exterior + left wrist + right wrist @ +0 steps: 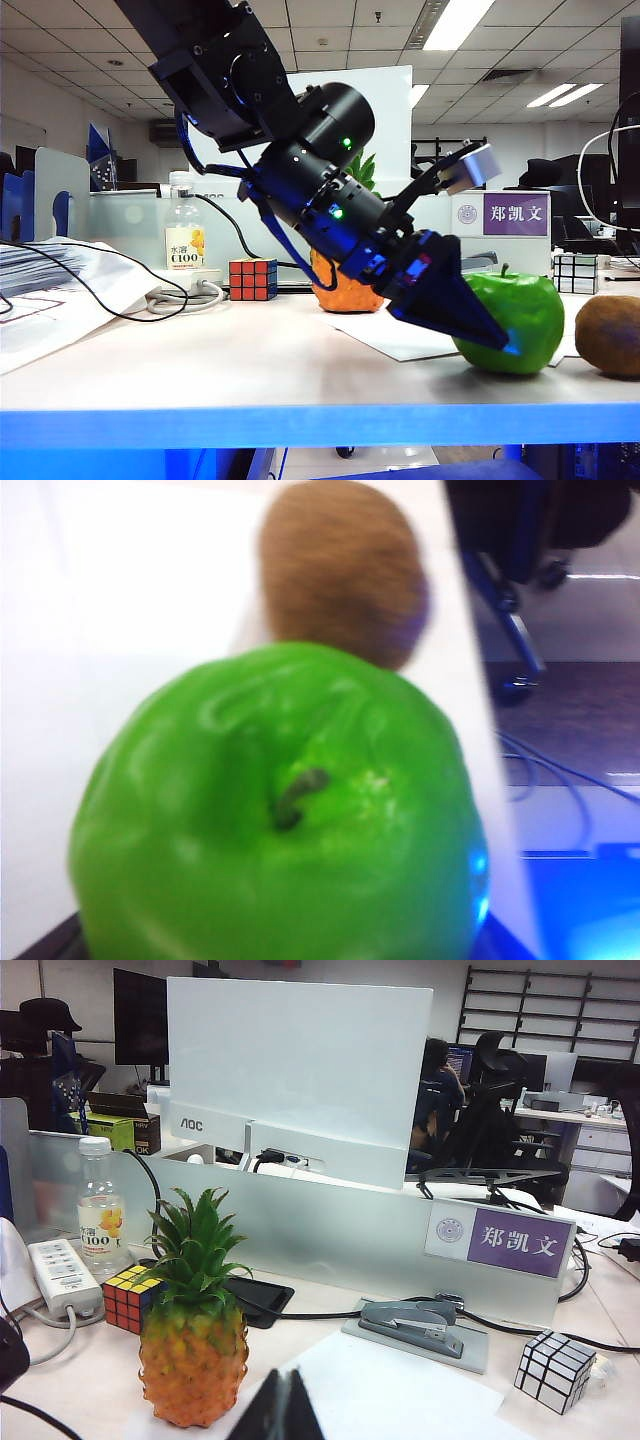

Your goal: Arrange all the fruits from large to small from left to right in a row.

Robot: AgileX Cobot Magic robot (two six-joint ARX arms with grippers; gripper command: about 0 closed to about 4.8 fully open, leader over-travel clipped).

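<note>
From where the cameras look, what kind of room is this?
Most likely an open-plan office: a white AOC computer monitor, a purple desk nameplate, a grey stapler, plus fluorescent ceiling panels overhead.

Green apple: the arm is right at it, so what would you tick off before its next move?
1. Size order left to right, pineapple, green apple, kiwi: ok.
2. Green apple upright on the table: ok.
3. Left hand clear of the green apple: cannot tell; it sits against the fruit's side.
4. Gap between green apple and kiwi: ok.
5. Right hand shut, back from the pineapple: ok.
6. Straight row: not ok, the pineapple looks farther back.
</note>
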